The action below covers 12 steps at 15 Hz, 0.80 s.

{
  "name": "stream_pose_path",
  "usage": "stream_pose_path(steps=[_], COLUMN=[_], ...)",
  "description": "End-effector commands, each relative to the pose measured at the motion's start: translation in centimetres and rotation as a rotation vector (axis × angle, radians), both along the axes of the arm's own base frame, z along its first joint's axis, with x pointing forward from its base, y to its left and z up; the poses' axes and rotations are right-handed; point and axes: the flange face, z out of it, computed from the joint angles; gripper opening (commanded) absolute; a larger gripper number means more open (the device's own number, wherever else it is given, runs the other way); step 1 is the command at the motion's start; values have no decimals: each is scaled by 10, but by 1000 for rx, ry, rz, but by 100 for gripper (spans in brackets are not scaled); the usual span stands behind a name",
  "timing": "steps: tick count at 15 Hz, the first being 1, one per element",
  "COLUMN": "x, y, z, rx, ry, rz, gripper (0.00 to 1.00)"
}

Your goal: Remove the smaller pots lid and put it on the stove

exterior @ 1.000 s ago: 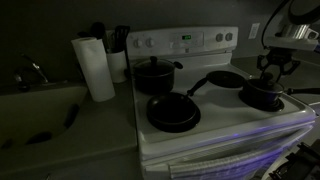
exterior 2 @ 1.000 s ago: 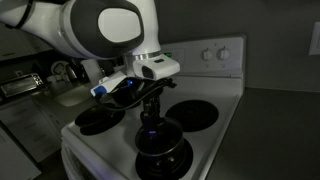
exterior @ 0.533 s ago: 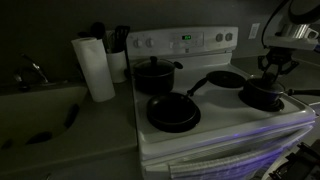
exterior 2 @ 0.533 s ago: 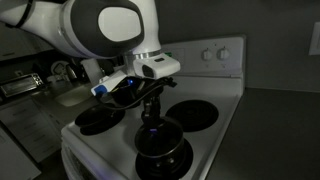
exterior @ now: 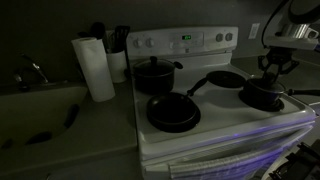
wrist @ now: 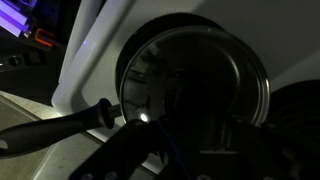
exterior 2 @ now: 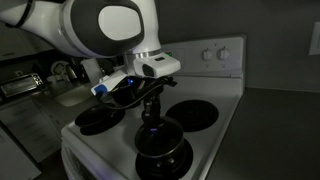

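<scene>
The hand (exterior 2: 150, 118) is hanging fingers-down over the front corner of the stove (exterior 2: 215, 60), directly above the lid (wrist: 195, 85). Its fingers are showing only as dark shapes at the bottom edge of the wrist view. They have narrowed and are already gripping, most likely on the lid's knob.

The lid is sitting on the smaller pot (exterior: 262, 97), rim seated flat, not yet removed. In the wrist view it is filling the middle of the picture, so the hand is close to the lid's centre. The knob itself is too dark to pick out.

The pot's handle (wrist: 60, 125) is running straight out sideways from the pot, away from the hand, so it is not obstructing a vertical lift.

Judgement: the coming move is turning on the hand's grip. A pan (exterior: 173, 112) is occupying the neighbouring front burner, so the bare white surface (exterior: 225, 120) between them is looking like the nearest place to set the lid.
</scene>
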Motion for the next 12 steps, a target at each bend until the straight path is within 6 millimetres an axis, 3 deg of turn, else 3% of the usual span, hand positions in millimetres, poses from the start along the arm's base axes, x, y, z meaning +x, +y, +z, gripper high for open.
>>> stream_pose_path(steps=[1, 12], x=[3, 12], y=[-8, -8], z=[9, 19], rx=[-10, -10], ry=[14, -2], rz=[30, 80], gripper=[16, 16])
